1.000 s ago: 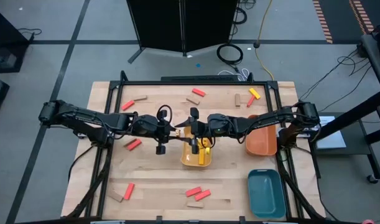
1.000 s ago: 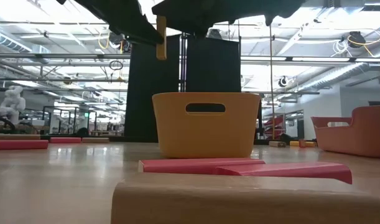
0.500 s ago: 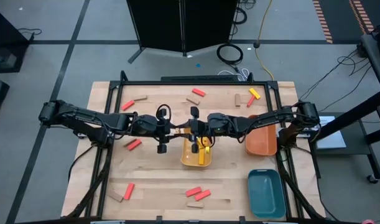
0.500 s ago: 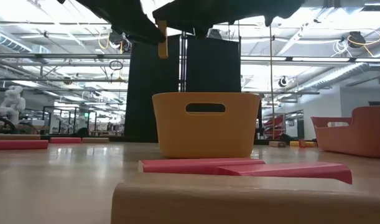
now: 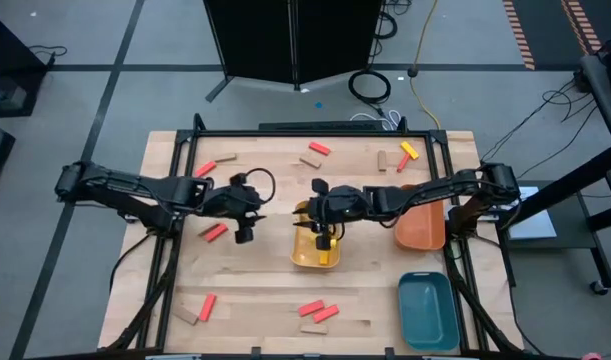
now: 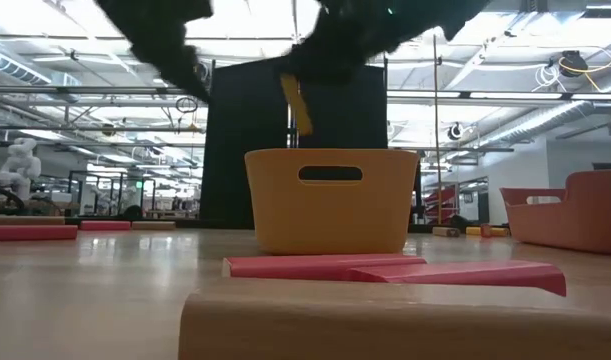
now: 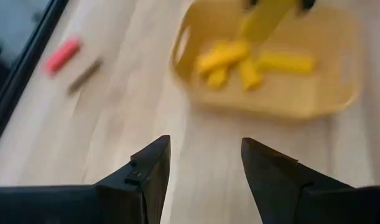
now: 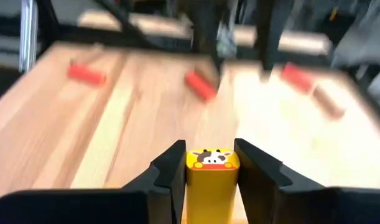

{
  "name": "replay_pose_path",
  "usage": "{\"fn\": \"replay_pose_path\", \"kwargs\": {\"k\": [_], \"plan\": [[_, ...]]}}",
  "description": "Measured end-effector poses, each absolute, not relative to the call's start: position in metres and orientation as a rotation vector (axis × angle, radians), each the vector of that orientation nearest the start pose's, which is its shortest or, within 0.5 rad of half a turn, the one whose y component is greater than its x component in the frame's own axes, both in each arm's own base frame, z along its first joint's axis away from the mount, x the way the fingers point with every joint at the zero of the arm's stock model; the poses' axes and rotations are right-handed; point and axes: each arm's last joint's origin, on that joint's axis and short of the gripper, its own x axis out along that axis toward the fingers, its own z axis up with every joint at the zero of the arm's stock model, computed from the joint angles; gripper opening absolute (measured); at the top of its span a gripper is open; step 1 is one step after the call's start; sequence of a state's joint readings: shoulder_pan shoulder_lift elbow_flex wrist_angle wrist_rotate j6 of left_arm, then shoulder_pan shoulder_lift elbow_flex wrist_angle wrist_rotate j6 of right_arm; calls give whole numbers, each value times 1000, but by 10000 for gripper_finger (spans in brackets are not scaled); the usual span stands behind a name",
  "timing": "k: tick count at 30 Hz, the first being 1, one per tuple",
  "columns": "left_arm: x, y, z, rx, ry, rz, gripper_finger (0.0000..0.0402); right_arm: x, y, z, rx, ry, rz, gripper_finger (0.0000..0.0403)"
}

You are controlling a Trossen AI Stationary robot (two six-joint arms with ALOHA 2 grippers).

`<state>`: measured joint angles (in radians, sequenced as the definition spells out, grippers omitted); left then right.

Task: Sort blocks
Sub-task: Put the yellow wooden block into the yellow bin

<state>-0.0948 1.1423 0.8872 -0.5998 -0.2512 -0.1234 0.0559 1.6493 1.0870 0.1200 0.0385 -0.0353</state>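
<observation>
My right gripper [image 5: 310,218] is shut on a yellow block [image 6: 297,103] above the yellow tray [image 5: 303,258], in which several yellow blocks [image 7: 239,62] lie. My left gripper [image 5: 262,210] hangs open with nothing between its fingers [image 7: 153,163], left of the tray and above the table. Red blocks [image 5: 214,232], tan blocks [image 5: 310,160] and one yellow block [image 5: 409,150] lie flat, scattered over the wooden table. My right gripper pinches the yellow block by two opposite sides [image 8: 213,180] between its two fingers. It comes from the table's right, slanting downward. The block's end with a cow picture [image 8: 213,158] shows between the fingertips. The block hangs tilted, clear above the yellow tray.
An orange tray [image 5: 420,228] and a teal tray [image 5: 427,312] stand at the table's right side. Red blocks [image 6: 385,268] and a tan block [image 6: 385,325] lie near the front edge. A black frame runs along the table's edges.
The yellow block has passed from my left gripper to my right one. My left gripper has opened, let go and drawn back toward the table's left edge. My right gripper has shut on the block and tipped downward; the block now hangs tilted over the yellow tray.
</observation>
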Motion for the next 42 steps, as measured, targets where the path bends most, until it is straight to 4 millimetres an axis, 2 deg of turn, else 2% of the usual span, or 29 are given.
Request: {"fn": "replay_pose_path", "kwargs": {"k": [4,8,16,19,21,26,30,37,42], "plan": [[212,-14,255,27,825,281,194,361,20,231,29,598,45,113],[207,-19,242,32,709,244,195,357,20,221,73,690,27,130],[203,-20,227,16,437,210,195,352,20,215,120,765,3,140],[205,-20,224,7,304,208,195,344,15,214,98,845,-5,141],[205,-20,220,6,229,204,195,336,7,222,83,910,-41,141],[201,-19,209,34,161,202,195,310,-29,254,149,1006,-163,141],[199,-14,205,85,169,223,195,280,-76,265,258,1082,-334,141],[201,-2,207,137,160,235,195,227,-164,252,455,1176,-627,142],[204,10,202,141,185,242,195,201,-204,251,447,1149,-731,142]]}}
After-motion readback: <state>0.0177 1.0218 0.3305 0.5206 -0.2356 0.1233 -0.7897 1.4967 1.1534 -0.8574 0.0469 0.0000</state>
